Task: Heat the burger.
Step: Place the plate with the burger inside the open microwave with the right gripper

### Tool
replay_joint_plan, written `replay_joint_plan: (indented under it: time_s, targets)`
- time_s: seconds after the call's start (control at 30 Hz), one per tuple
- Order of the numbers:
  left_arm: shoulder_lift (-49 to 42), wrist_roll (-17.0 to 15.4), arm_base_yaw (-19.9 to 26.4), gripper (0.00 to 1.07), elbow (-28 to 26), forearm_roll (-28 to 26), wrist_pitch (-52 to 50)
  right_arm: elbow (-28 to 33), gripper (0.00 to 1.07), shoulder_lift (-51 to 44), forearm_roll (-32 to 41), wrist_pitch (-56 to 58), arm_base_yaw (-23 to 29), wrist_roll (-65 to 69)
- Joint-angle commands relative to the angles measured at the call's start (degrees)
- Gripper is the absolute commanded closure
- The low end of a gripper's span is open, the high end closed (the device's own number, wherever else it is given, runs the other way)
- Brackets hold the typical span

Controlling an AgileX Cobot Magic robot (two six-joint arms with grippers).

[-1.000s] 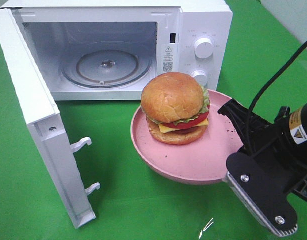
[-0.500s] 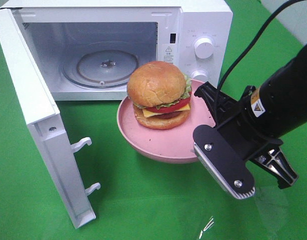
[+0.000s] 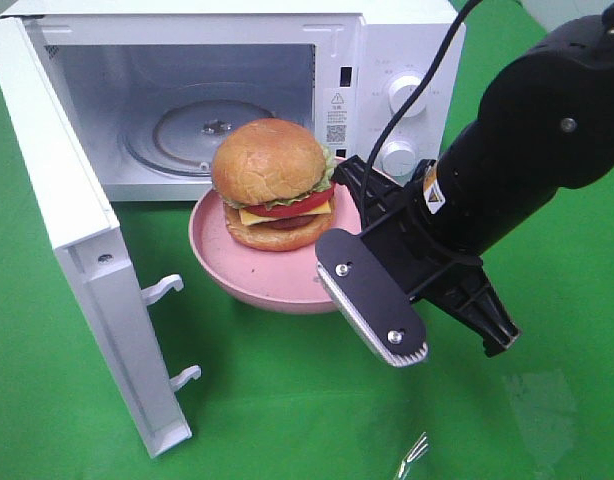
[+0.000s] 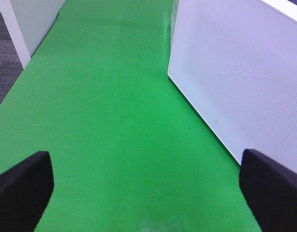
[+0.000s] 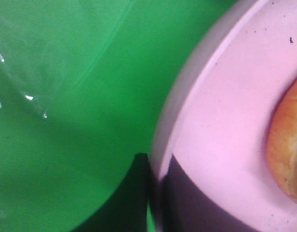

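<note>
While the right gripper (image 3: 349,188) is clamped on the rim of the pink plate (image 3: 247,285), the burger (image 3: 272,178) sits on that plate at frame centre, just before the open microwave (image 3: 407,40). We see a sticker (image 3: 335,113) with a warning triangle and QR code beside the cavity (image 3: 187,80), and a yellow label (image 3: 428,198) on the right arm (image 3: 547,130); we cannot read either. The left gripper (image 4: 148,193) has its jaws wide apart over green cloth (image 4: 105,121).

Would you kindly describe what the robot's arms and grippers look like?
The right arm is bulky and black, with a yellow warning label near the wrist and a black cable running from it. The right gripper has a flat black finger with two silver screws and a ribbed grey edge. The left gripper shows two rounded black fingertips.
</note>
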Motion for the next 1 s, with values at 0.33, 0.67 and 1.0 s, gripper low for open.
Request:
replay_joint_plan:
  time_s: [0.33,0.67,1.0]
  targets:
    - [-0.8,0.0,0.1,0.1,0.1,-0.1,0.0,-5.9,1.07,2.1,1.4,-3.2,0.2,-1.6]
    - [-0.8,0.0,0.1,0.1,0.1,-0.1,0.0,-8.1,1.07,4.4,2.7,-4.0,0.7,-1.8]
    - [-0.8,0.0,0.1,0.1,0.1,-0.1,0.0,-11.9,1.07,8.4,2.8,-4.6,2.1,-1.8]
